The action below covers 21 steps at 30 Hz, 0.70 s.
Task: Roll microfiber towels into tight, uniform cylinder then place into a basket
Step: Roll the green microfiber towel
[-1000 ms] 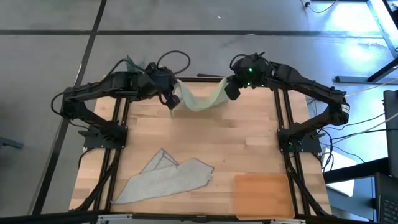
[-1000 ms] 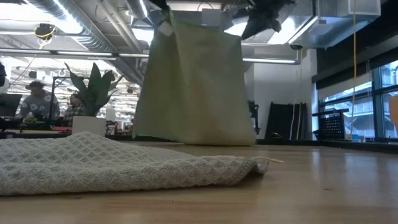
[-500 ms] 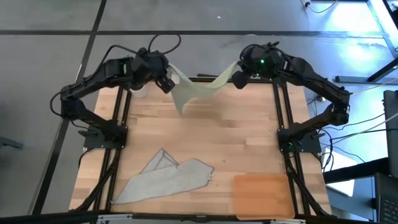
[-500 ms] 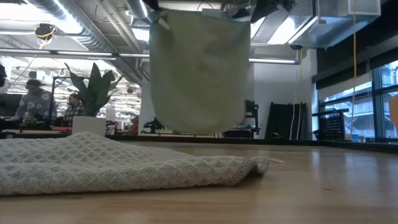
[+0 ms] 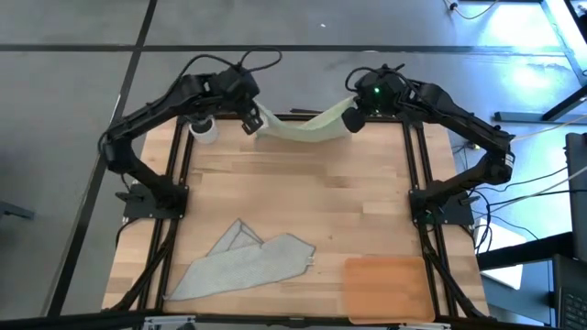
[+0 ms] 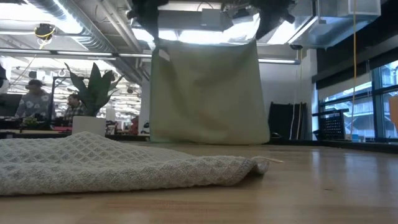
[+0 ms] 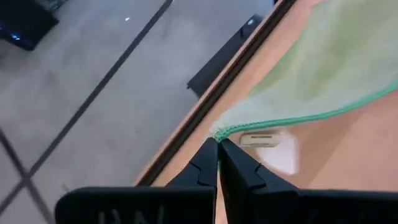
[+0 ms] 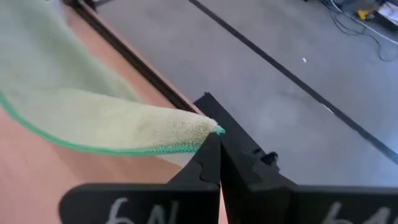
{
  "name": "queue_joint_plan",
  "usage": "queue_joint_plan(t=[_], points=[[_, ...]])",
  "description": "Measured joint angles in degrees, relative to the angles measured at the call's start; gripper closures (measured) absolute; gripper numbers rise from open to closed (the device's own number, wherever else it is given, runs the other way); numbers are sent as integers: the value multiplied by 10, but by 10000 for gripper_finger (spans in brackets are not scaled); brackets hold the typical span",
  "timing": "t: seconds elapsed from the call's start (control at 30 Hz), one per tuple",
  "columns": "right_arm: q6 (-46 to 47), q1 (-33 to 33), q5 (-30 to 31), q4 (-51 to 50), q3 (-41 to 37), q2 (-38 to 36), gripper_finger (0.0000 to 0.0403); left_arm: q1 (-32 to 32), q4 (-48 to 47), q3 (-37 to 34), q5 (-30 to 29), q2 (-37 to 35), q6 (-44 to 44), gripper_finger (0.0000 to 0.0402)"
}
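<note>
The pale green towel (image 5: 299,126) hangs as a flat sheet between my two grippers over the table's far edge; it also shows in the low view (image 6: 208,93). My left gripper (image 5: 252,123) is shut on its left top corner and my right gripper (image 5: 351,117) on its right top corner. I cannot tell whether its lower edge (image 6: 208,142) touches the table. The grey towel (image 5: 246,262) lies crumpled on the table near the front left. The orange-brown basket (image 5: 387,286) sits flat at the front right. My left gripper pinches the green towel's hemmed corner (image 7: 219,132) between its two fingertips. The towel spreads away from that corner and hangs below it, lifted. My right gripper pinches the towel's opposite hemmed corner (image 8: 210,129) between its two fingertips. The towel runs from there toward the other gripper, its top edge sagging a little.
A potted plant in a white pot (image 5: 204,128) stands at the far left corner, close to my left gripper. The bare wooden tabletop (image 5: 303,202) lies between the hanging towel and the grey towel. People show in the room behind (image 6: 37,99).
Both grippers have gone toward the table's far edge and apart from each other, still shut on the corners. The green towel has spread wider into a flat sheet; its lower edge rose and came back down.
</note>
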Motion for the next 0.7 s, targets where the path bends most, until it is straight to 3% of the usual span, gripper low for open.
queue_joint_plan(t=[0.2, 0.43, 0.57, 0.7], points=[[-28, -30, 44, 48, -16, 0, 402, 34, 62, 0, -3, 21, 44, 402], [-60, -36, 45, 67, -9, -4, 402, 41, 103, 0, -4, 9, 64, 402], [-47, -19, 16, 17, -4, -6, 402, 17, 58, 1, 3, 3, 61, 402], [-26, 12, -27, -65, -5, -6, 402, -20, -3, 1, 46, 0, 19, 402]])
